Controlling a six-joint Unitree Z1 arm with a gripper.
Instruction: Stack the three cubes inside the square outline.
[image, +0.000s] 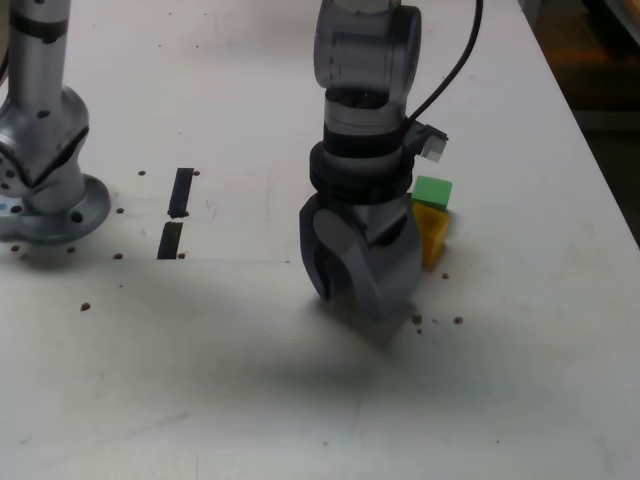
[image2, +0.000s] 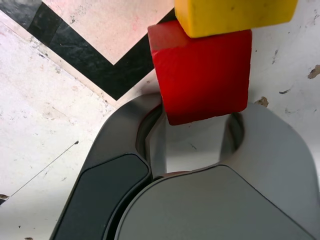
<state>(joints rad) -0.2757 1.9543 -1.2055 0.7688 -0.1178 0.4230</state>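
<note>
Three cubes sit bunched on the white table (image: 560, 380): the gripper (image2: 200, 125), pointing straight down from an upright arm, is empty, its fingertips just short of the red cube (image2: 202, 75), with the square outline (image2: 85, 60) just beside it. The yellow cube (image2: 235, 15) touches the red one; the green cube (image: 432, 191) rests just behind the yellow.

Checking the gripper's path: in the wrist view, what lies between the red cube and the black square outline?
Nothing: in the wrist view the red cube overlaps a corner of the square outline, so no gap shows. The yellow cube sits against the red one.
</note>
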